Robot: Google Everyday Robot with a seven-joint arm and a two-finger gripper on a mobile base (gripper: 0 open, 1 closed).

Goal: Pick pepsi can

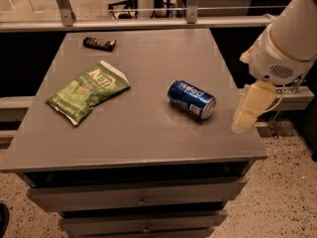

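The pepsi can [191, 99] is a small blue can with white lettering and silver ends. It lies on its side right of the middle of the grey table [143, 138]. My gripper [247, 114] is cream-coloured and hangs from the white arm [285, 43] over the table's right edge. It is a short way to the right of the can and not touching it.
A green chip bag [88, 90] lies flat on the left of the table. A small dark wrapped bar [99, 43] lies at the back left. Drawers [138, 200] sit under the tabletop. A metal rail [148, 23] runs behind the table.
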